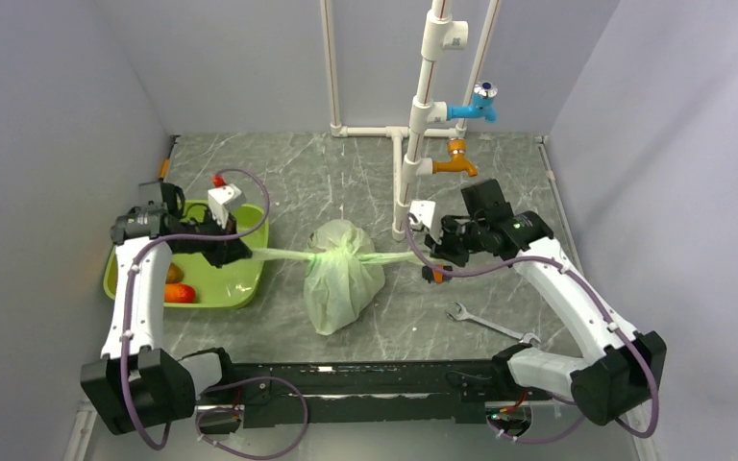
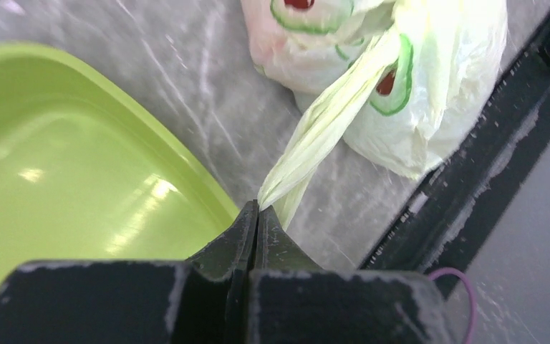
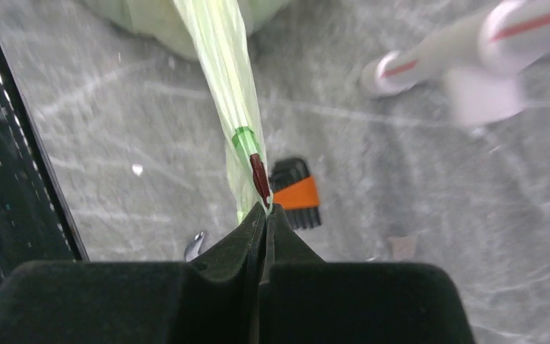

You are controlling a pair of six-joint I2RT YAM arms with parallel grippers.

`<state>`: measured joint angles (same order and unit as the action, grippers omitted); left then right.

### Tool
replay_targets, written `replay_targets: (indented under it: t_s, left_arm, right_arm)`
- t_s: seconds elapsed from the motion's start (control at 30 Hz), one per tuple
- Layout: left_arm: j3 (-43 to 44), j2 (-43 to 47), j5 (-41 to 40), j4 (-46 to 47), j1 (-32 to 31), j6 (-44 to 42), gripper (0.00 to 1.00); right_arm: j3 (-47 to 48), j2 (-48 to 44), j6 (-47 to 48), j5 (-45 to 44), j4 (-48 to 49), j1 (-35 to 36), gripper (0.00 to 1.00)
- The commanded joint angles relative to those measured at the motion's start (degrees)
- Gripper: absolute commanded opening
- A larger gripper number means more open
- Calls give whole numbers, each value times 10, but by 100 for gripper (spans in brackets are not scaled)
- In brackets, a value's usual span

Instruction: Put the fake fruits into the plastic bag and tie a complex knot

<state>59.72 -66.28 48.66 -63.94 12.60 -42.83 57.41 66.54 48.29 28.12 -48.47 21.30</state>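
Note:
The pale green plastic bag (image 1: 342, 279) stands bulging in the middle of the table, its neck gathered into a knot (image 1: 334, 252). Its two handles stretch out sideways. My left gripper (image 1: 242, 253) is shut on the left handle (image 2: 326, 122), pulled taut over the tray's edge. My right gripper (image 1: 427, 254) is shut on the right handle (image 3: 223, 64), also taut. The bag's body shows in the left wrist view (image 2: 415, 93). Two fake fruits, a brown one (image 1: 173, 274) and an orange-red one (image 1: 180, 293), lie in the lime-green tray (image 1: 231, 288). Any fruits inside the bag are hidden.
A white pipe stand with a blue tap (image 1: 476, 106) and an orange tap (image 1: 454, 161) rises behind the bag. A metal wrench (image 1: 485, 324) lies at the front right. A small orange and black brush (image 3: 297, 193) lies under the right gripper. Grey walls enclose the table.

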Motion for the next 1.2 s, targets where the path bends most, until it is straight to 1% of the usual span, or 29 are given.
replay_targets:
  t_s: [0.0, 0.07, 0.13, 0.27, 0.4, 0.53, 0.6, 0.67, 0.77, 0.87, 0.93, 1.03, 1.07, 1.1, 1.13, 1.17]
  left_arm:
    - [94, 39, 50, 8, 19, 50, 0]
    - [120, 50, 85, 42, 18, 100, 0]
    - [136, 55, 100, 94, 14, 152, 0]
    - [162, 43, 97, 159, 0, 221, 0]
    - [181, 18, 93, 243, -15, 285, 0]
    - [189, -6, 56, 341, -43, 329, 0]
    - [196, -17, 21, 387, -56, 338, 0]
    - [206, -35, 8, 409, -64, 336, 0]
    - [208, -72, -28, 411, -80, 308, 0]
    - [187, -106, -52, 408, -85, 291, 0]
    - [174, -128, -51, 395, -86, 273, 0]
    - [146, -152, -58, 379, -88, 253, 0]
    - [141, -159, -61, 370, -88, 249, 3]
    - [139, -165, -60, 356, -88, 241, 7]
    - [141, -167, -60, 343, -88, 236, 16]
    - [143, -164, -61, 335, -88, 235, 25]
  right_arm:
    - [127, 2, -121, -55, -33, 56, 0]
    - [187, 22, -164, -54, -15, 92, 0]
    - [240, 52, -195, -63, 3, 114, 0]
    - [322, 114, -202, -109, 54, 150, 0]
    - [406, 188, -207, -170, 114, 175, 0]
    - [511, 279, -229, -224, 151, 189, 0]
    - [550, 312, -231, -250, 172, 195, 0]
    - [576, 342, -221, -276, 191, 201, 0]
    - [578, 378, -204, -331, 217, 204, 0]
    - [552, 400, -196, -348, 219, 206, 0]
    - [514, 403, -192, -356, 222, 213, 0]
    - [434, 399, -169, -392, 248, 228, 0]
    - [417, 398, -165, -403, 253, 231, 0]
    - [413, 398, -166, -407, 249, 232, 0]
    - [414, 397, -170, -404, 239, 233, 7]
    - [418, 394, -174, -399, 230, 234, 19]
